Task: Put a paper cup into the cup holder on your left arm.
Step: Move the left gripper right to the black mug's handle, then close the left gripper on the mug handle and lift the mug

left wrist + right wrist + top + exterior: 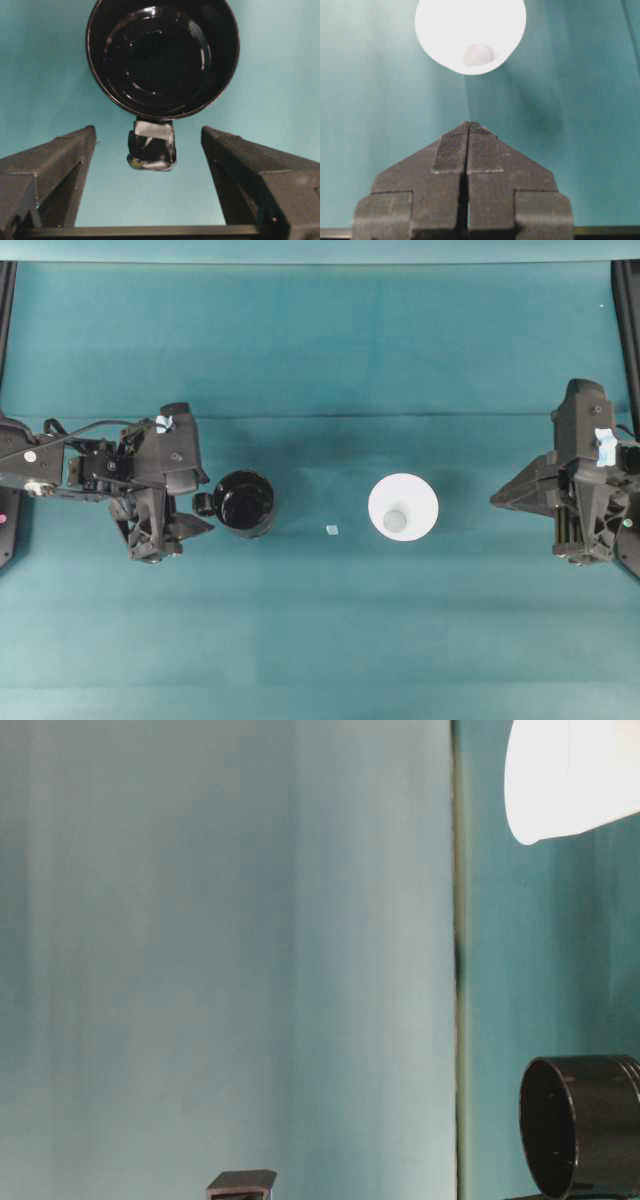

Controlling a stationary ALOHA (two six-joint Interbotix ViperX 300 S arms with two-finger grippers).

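Two of my ribbed left fingers (50,170) stand wide apart, framing the taped knob handle (151,147) of the glossy black cup holder (162,55), not touching it yet. To do this well I should centre on that handle and close squarely, so the holder does not twist. My right gripper (468,127) waits with its pads pressed together, holding nothing, facing the white paper cup (402,506), which sits upright mid-table, well apart from the holder.

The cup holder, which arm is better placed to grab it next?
Left. Its open fingers flank the cup holder's handle, while the right gripper is shut, facing the paper cup across the table.
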